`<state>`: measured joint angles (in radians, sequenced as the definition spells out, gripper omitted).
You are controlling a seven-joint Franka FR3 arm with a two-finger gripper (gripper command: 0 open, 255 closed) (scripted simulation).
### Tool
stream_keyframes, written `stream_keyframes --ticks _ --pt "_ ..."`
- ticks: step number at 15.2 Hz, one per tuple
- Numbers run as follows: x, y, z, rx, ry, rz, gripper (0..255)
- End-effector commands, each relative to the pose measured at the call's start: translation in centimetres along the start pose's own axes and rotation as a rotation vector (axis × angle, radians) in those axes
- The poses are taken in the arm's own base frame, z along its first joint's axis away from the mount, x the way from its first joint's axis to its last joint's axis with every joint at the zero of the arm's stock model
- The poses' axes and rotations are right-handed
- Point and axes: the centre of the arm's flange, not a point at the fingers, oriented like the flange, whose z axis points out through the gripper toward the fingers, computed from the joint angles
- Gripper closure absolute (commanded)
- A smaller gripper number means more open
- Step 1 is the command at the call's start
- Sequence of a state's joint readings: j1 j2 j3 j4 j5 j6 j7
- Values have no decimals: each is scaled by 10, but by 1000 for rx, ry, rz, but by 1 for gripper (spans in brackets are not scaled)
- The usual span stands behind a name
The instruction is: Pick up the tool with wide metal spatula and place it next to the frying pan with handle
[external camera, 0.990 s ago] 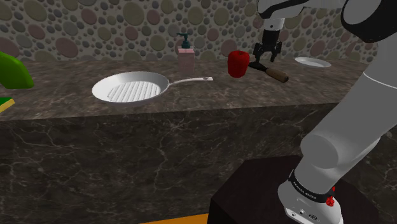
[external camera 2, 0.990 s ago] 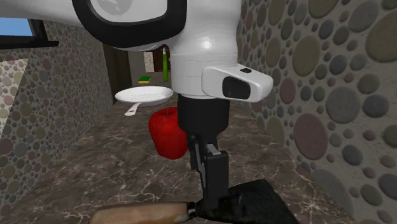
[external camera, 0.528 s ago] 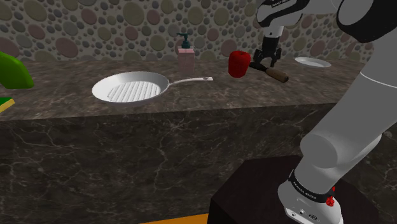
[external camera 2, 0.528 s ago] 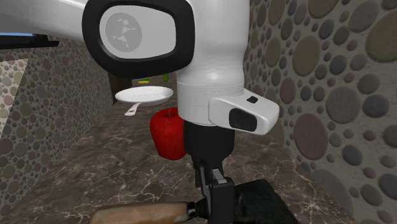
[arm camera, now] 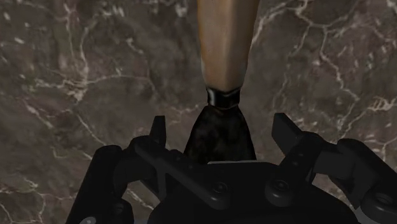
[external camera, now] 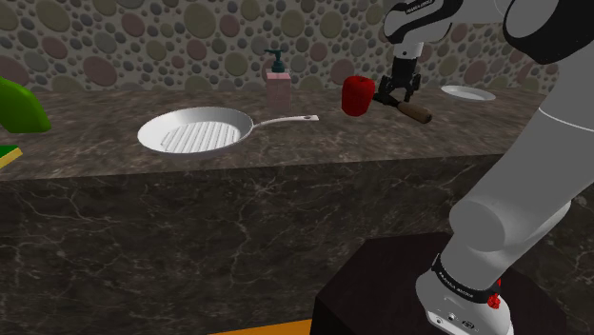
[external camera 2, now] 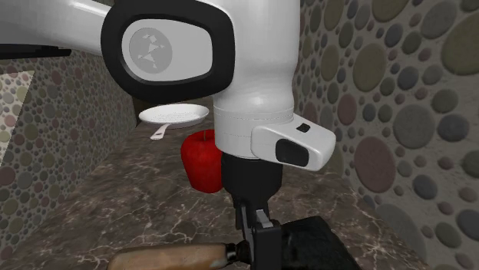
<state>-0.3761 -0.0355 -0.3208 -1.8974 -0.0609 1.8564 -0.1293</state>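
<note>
Brown at the handle and black at the blade, the spatula lies flat on the dark veined worktop, just beside the red apple. Over the last second we have brought the pincer down the last little way to the tool's dark neck. Its fingers stand apart, straddling the neck without touching it. We judge that closing comes next. The frying pan sits well apart from the apple, on its other side.

Tan-handled, black-bladed spatula flat on counter, white ribbed frying pan well apart
</note>
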Motion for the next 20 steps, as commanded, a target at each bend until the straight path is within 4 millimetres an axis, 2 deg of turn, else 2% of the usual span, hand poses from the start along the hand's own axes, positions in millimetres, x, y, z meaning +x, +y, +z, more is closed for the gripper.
stream_keyframes --ticks 1,10,20 --pt "0 0 0 0 0 0 255" --pt "0 0 0 0 0 0 255" --pt "-1 2 -53 0 0 0 255"
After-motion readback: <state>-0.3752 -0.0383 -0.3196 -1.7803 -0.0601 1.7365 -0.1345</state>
